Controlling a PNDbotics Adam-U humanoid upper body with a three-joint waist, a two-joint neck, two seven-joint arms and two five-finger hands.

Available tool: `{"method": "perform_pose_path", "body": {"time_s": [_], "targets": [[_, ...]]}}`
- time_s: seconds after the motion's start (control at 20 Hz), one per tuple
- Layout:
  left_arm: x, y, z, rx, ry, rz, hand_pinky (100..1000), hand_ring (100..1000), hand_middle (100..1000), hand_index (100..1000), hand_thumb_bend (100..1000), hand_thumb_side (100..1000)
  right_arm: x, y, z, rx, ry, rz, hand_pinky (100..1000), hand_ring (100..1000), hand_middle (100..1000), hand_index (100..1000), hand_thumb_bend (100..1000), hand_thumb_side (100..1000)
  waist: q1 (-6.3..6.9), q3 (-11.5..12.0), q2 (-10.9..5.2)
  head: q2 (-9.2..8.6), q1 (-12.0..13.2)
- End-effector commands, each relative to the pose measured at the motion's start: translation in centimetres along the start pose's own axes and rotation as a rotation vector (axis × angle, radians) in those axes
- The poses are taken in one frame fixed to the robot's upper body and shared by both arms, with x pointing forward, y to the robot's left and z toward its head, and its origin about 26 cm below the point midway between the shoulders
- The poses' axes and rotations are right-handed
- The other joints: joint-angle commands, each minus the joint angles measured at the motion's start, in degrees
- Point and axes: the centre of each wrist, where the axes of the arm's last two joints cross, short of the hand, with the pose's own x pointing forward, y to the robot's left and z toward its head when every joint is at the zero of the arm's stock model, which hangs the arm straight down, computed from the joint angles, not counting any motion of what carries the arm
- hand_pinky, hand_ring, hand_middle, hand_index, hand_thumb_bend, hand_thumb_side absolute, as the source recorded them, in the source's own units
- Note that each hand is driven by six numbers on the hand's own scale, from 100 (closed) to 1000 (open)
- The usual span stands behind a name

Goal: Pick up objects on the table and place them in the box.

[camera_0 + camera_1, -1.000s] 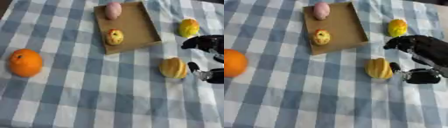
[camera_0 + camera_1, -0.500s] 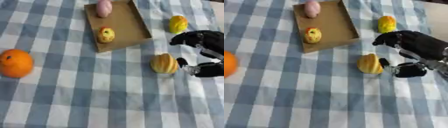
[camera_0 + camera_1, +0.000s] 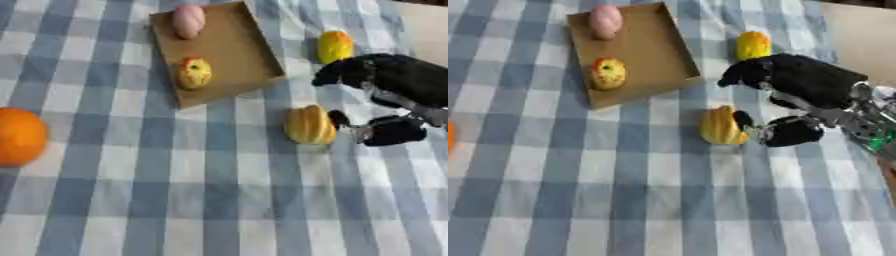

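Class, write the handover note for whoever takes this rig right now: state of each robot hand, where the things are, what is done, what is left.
Right robot hand: open, fingers beside the croissant, not gripping it.
Left robot hand: not in view.
Box: holds the pink item and the yellow-red fruit; those are done.
Left: croissant, small yellow fruit right of the box, orange at the left edge.
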Motion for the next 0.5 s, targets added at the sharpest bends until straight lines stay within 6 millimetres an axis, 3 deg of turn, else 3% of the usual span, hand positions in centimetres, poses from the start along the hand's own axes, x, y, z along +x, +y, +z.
{"method": "perform_pose_path", "body": {"time_s": [0.05,0.5], "targets": [[0.63,0.1,-0.53,-0.01,-0.027,0.005,733,793,692,775,245,548,0.03,-1.18,0.05,0.056,0.003,0.056,787,832,842,905,100,465,0.28,0.16,-1.31,-0.31,0.47],[0.72,-0.07,-0.63,-0.022,-0.031,0.012,733,793,692,775,243,548,0.62,-0.94,-0.6,0.146,0.034,0.044,783,827,825,889,100,481,0.11,0.96,-0.82,-0.59,0.56]]}}
